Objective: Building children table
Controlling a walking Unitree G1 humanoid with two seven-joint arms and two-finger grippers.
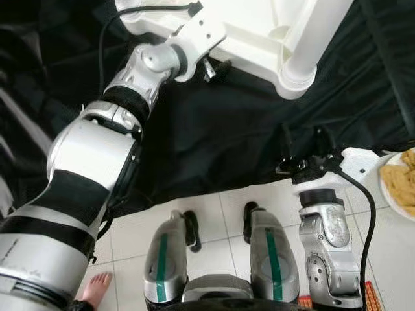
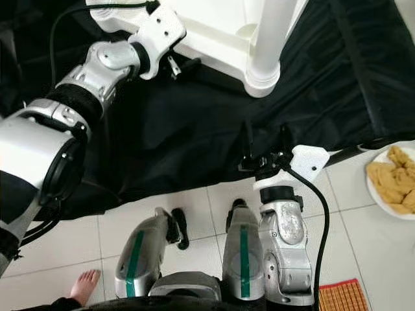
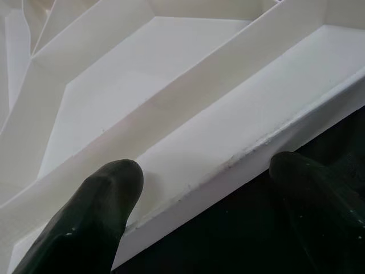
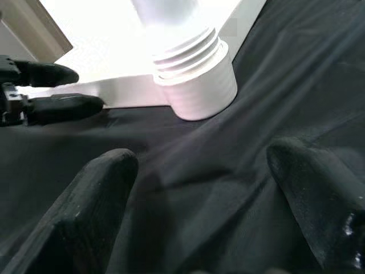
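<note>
- The white tabletop is seen lying upside down on a black cloth at the far side of the scene; its ribbed underside is turned up.
- A white leg is seen standing in the tabletop's near corner; its ringed base sits in the corner socket.
- The left gripper is placed at the tabletop's near rim, to the left of the leg; the rim lies between its fingers, one over the white inner side and one over the cloth; the fingers are spread, and contact with the rim cannot be made out.
- The right gripper is held over the cloth, nearer than the leg and apart from it; its fingers are spread with nothing between them.
- A plate with pale yellow food is seen on the tiled floor at the right.
- A person's bare foot is seen on the tiles at the lower left.
</note>
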